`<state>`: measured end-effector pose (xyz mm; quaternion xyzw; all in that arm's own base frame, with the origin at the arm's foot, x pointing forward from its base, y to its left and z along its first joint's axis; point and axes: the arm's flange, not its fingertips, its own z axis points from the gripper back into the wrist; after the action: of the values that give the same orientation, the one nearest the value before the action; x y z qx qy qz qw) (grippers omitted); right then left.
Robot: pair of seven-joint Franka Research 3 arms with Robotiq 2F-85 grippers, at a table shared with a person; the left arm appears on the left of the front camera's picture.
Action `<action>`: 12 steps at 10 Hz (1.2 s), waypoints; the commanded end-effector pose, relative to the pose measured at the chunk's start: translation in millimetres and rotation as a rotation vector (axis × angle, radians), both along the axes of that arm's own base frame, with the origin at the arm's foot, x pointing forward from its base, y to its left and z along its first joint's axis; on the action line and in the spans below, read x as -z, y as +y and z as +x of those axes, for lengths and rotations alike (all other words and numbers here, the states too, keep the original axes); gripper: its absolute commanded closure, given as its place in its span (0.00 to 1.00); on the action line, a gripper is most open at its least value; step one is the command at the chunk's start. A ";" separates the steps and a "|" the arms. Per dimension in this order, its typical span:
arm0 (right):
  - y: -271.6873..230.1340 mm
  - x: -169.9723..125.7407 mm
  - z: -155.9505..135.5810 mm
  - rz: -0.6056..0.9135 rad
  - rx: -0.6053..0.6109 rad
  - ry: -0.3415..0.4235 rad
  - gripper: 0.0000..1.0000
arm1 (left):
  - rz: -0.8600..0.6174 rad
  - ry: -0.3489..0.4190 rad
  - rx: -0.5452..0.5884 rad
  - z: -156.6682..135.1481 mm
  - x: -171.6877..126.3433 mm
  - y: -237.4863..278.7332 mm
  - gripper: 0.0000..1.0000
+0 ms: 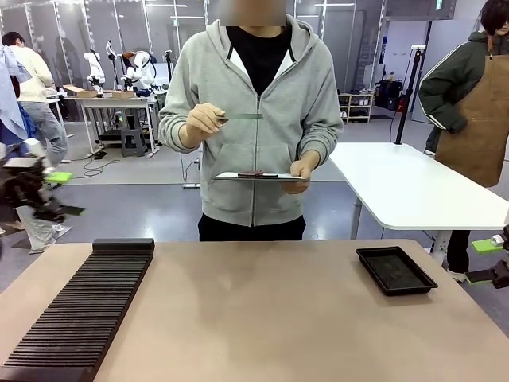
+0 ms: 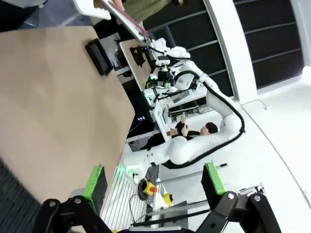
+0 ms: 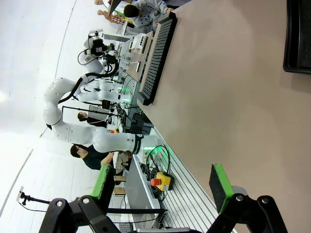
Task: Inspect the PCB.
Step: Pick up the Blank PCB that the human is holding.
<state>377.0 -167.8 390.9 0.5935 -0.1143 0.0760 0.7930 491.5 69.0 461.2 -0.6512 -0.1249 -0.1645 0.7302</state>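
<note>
The person across the table holds the PCB (image 1: 240,117) edge-on at chest height in one raised hand; it shows as a thin pale-green strip. Their other hand carries a flat tablet (image 1: 258,176) at waist height. My left gripper (image 1: 65,194) hangs open off the table's left edge, far from the board. In the left wrist view the left gripper (image 2: 154,182) has its green pads wide apart with nothing between them. My right gripper (image 1: 485,261) is open beyond the table's right edge. The right wrist view also shows the right gripper (image 3: 160,182) open and empty.
A shallow black tray (image 1: 395,270) lies at the right of the tan table, also seen as the tray (image 3: 297,36). A long black slotted rack (image 1: 79,310) runs along the left side. Behind stand a white table (image 1: 413,187) and another person in a brown apron.
</note>
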 end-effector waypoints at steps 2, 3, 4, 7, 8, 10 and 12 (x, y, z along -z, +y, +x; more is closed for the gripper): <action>0.0 -1.2 0.5 -0.003 -0.004 -0.002 0.00 | 0.026 -0.064 -0.014 -57.1 18.5 36.3 0.00; 0.0 -1.2 0.5 -0.003 -0.004 -0.002 0.00 | -0.019 -0.065 -0.037 -75.5 28.2 47.0 0.00; 0.0 -1.2 0.5 -0.003 -0.004 -0.002 0.00 | -0.014 -0.083 -0.074 -91.6 38.1 54.2 0.00; 0.0 -1.2 0.5 -0.003 -0.004 -0.002 0.00 | -0.030 -0.069 -0.079 -110.2 51.4 59.6 0.00; 0.0 -1.2 0.5 -0.003 -0.004 -0.002 0.00 | -0.027 -0.075 -0.104 -107.4 50.9 57.8 0.00; 0.0 -1.2 0.5 -0.003 -0.004 -0.002 0.00 | -0.038 -0.057 -0.096 -106.3 55.8 62.5 0.00; 0.0 -1.2 0.5 -0.003 -0.004 -0.002 0.00 | -0.038 -0.057 -0.096 -106.3 55.8 62.5 0.00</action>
<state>377.0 -168.0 390.6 0.5936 -0.1141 0.0756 0.7930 386.4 130.1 405.3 -0.6538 -0.1781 -0.1463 0.7207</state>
